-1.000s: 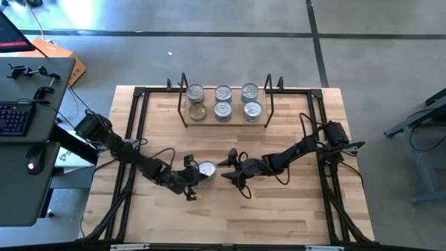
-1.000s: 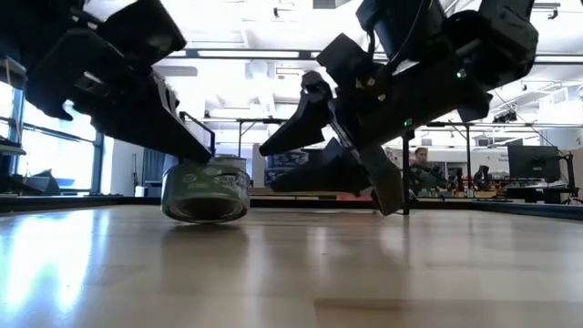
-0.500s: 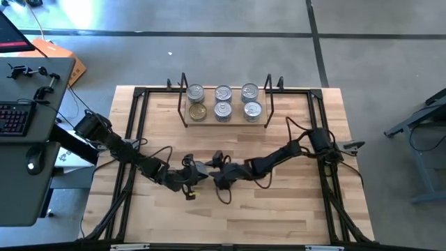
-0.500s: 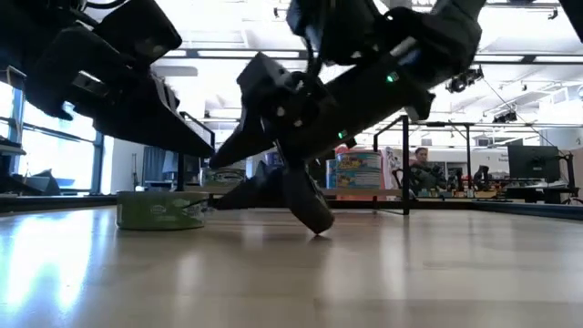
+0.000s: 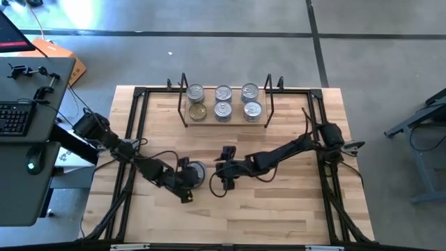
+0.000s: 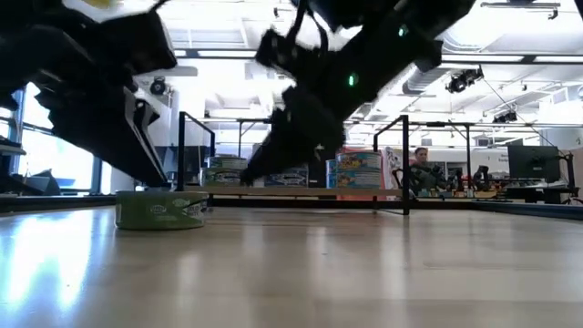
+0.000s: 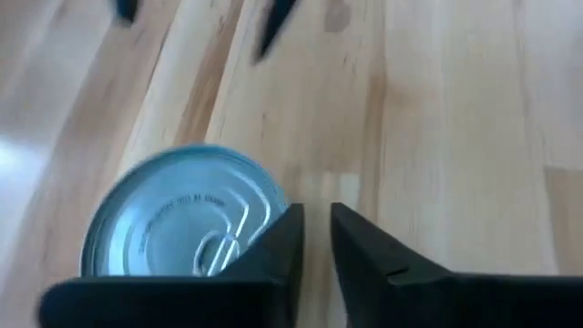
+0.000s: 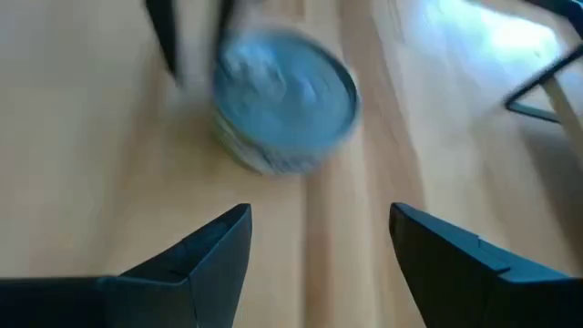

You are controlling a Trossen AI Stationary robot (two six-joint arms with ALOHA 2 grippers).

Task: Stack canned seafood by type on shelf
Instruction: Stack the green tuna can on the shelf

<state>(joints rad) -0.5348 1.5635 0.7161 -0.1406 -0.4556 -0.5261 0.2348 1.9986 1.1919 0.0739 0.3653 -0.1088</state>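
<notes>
Near the table's front-left, the tin (image 5: 196,171) lies flat beside my left gripper (image 7: 314,241), whose fingers are barely parted and hold nothing. My right gripper (image 8: 314,251) gapes wide; closing off-centre could skid it.

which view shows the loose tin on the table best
The left wrist view: the tin is at its lower left, silver lid and pull tab clear. The right wrist view blurs it, the low view shows its green side, the high view a speck.
</notes>
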